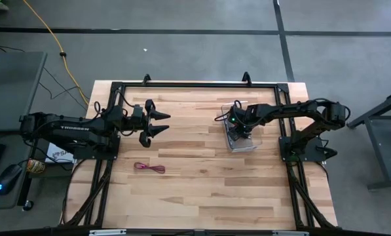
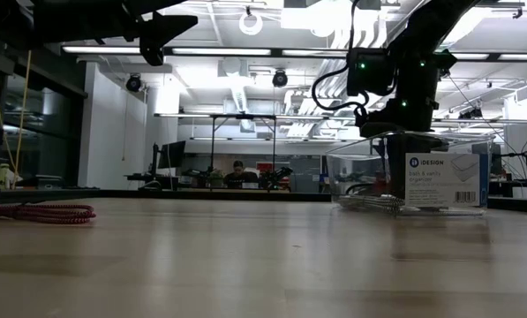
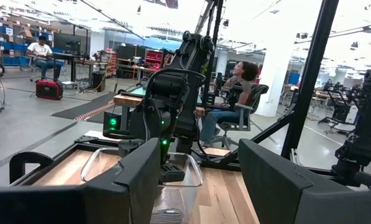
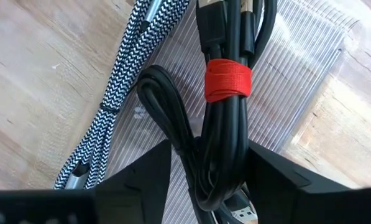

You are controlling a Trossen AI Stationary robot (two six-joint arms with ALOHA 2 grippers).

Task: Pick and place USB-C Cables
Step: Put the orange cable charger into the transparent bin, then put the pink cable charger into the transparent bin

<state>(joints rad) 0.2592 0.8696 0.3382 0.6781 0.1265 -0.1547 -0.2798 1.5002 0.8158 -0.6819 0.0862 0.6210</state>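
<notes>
The magenta-red cable bundle (image 1: 149,168) (image 2: 38,213) lies flat on the wood table, near the left arm. The clear plastic box (image 1: 242,141) (image 2: 422,168) stands on the table's right half. My right gripper (image 1: 238,128) (image 4: 210,162) reaches down into it, shut on the black-and-red cable bundle (image 4: 225,37). The grey braided cable (image 4: 129,68) (image 2: 369,203) lies on the box's ribbed floor beside it. A thin black loop (image 4: 163,102) sits next to the held bundle. My left gripper (image 1: 161,124) (image 3: 201,180) hovers open above the table, left of the box. My right gripper pinches the black-and-red bundle between its two fingers at the looped end (image 4: 219,155), just below the red strap (image 4: 227,81). The fingers come from above, pointing down into the box. The bundle reaches away from the fingers over the box's floor (image 4: 309,68); whether it rests there, I cannot tell.
A black frame (image 1: 195,84) runs along the table's far edge and sides. A long yellow cord (image 1: 51,33) lies on the floor beyond the table. Bare wood spreads across the near half of the table. People sit at desks in the room behind.
</notes>
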